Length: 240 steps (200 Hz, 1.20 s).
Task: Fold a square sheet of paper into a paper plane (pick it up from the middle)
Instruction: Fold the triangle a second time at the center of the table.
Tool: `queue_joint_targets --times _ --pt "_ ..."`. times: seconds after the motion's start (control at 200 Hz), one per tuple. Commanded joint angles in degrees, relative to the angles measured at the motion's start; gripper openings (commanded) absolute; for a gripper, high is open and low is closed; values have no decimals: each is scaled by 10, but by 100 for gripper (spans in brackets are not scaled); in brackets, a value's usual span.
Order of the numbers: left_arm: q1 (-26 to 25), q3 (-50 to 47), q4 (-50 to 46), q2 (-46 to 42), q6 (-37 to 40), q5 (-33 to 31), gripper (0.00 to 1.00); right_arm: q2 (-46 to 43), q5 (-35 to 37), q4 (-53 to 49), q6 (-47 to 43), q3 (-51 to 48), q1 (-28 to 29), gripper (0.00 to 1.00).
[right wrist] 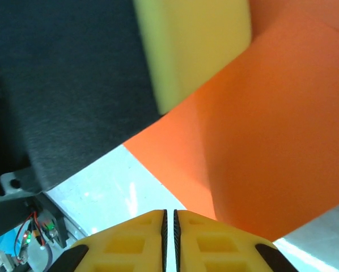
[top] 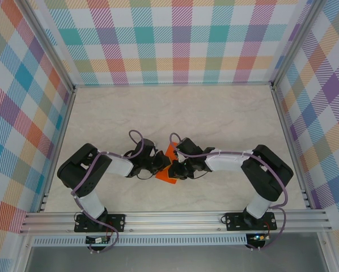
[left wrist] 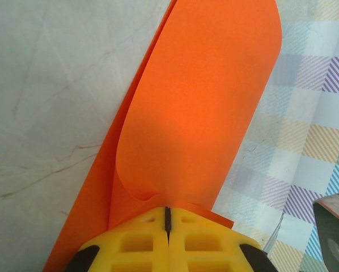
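Observation:
The orange paper (top: 170, 151) lies folded at the middle of the table, between my two grippers. In the left wrist view the paper (left wrist: 198, 113) is a long folded strip with its upper layer curling up off the lower one. My left gripper (left wrist: 167, 211) is shut on the paper's near end. It meets the paper from the left in the top view (top: 162, 165). My right gripper (right wrist: 169, 212) has its jaws almost together with only a thin slit and nothing between them. The paper (right wrist: 271, 141) lies just beyond and right of its fingertips. My left gripper's yellow finger (right wrist: 192, 45) is close above.
The pale marble tabletop (top: 215, 113) stretches behind and to both sides of the arms. Checked fabric walls (top: 181, 39) enclose the back and sides. An aluminium rail (top: 175, 218) runs along the near edge. The two wrists nearly touch at the centre.

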Motion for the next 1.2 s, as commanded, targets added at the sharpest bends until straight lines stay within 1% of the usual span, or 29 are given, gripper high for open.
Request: queue_joint_targets --times 0.0,0.155,0.335,0.495,0.7,0.81,1.01,1.115,1.195 --pt "2 -15 -52 20 10 -13 0 4 -34 6 -9 15 3 14" --pt "2 -15 -52 20 11 -12 0 31 -13 -12 -6 19 8 13" --pt "2 -17 -54 18 11 -12 0 41 10 -6 -3 -14 7 13" --pt "2 -17 -54 20 12 -12 0 50 6 4 2 -28 7 12" --pt "2 -17 -55 17 12 -13 0 18 5 -9 -4 -23 7 13" --pt "2 -18 -56 18 12 -13 0 7 -10 8 0 -33 8 13" --pt "2 -17 -57 18 11 -14 0 14 -6 37 13 -74 7 13" --pt "2 -15 -58 20 11 -14 0 18 -12 33 13 -68 6 13" --pt "2 -15 -58 22 10 -13 0 0 -19 38 12 -65 7 13"
